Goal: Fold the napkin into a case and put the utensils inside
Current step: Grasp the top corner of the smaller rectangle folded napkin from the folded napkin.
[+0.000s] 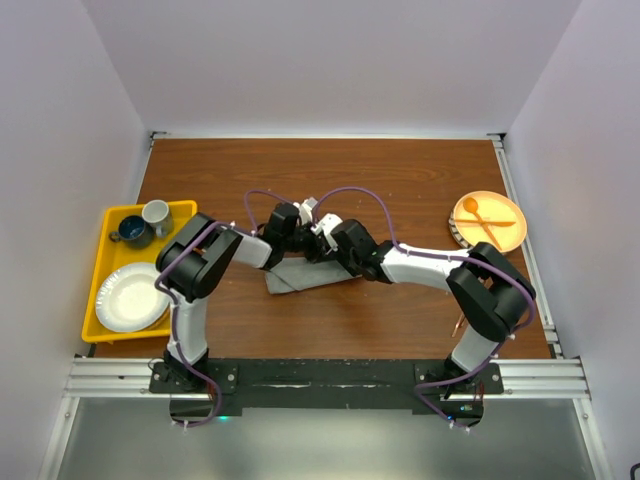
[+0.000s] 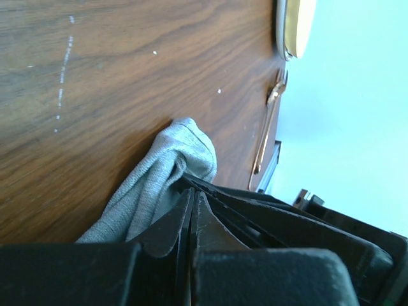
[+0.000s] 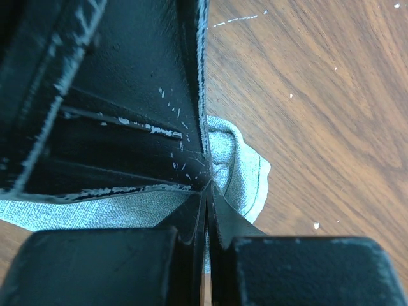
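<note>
**Mid-fold: both hands pinch the napkin, and the case is not yet formed.**

On the counter (image 1: 400, 180) the grey napkin (image 1: 295, 278) lies as a loose, slanted strip, only partly folded. At the napkin's far edge the left hand (image 2: 192, 197) and right hand (image 3: 207, 188) meet tip to tip, each closed tight on what looks like a bunched bit of cloth. The copper spoon (image 2: 264, 134) lies well apart from the napkin, untouched. Next, I judge, the pinched edge needs carrying over and laying flat without dragging the layers beneath.
</note>
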Controlling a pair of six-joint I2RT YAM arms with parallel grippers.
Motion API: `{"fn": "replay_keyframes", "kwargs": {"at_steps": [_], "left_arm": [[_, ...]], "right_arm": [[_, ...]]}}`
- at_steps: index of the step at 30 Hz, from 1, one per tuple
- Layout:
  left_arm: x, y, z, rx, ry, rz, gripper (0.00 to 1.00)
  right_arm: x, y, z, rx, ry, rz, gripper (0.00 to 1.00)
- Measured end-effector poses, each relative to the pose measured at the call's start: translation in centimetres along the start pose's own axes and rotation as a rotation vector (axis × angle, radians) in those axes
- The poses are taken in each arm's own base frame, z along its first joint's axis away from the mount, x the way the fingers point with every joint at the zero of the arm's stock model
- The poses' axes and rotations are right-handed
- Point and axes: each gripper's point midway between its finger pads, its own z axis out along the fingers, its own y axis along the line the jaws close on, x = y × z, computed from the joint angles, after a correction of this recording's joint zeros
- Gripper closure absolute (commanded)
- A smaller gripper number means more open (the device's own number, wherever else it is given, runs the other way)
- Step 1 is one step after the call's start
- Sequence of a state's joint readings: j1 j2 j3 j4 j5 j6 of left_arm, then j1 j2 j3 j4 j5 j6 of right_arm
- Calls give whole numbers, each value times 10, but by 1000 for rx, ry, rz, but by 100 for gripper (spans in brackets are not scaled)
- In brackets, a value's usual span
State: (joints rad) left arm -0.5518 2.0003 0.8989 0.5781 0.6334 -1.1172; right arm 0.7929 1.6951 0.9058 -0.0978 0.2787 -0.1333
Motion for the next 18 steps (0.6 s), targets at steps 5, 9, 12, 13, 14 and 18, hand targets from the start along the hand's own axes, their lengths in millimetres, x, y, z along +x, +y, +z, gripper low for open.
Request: {"fn": "replay_keyframes", "kwargs": {"at_steps": [5,9,12,13,14,18], "left_arm": [[4,17,5,-51,-3,-24,100],[4,22,6,-69,-6,-32,100],[4,23,7,-77,-9,-32,100],[4,23,7,-79,-9,-32,100],[4,23,7,-82,-9,-30,100],[3,24,8,-94,-5,-18,100]], "right_arm": [[0,0,0,2,0,14,100],[0,0,-1,1,0,21,100],[0,2,-6,-17,4,28,89],[0,3,-10,-26,6,33,83],[0,4,-15,-40,11,36,80],[-16,-3,-40,-82,2,63,71]]}}
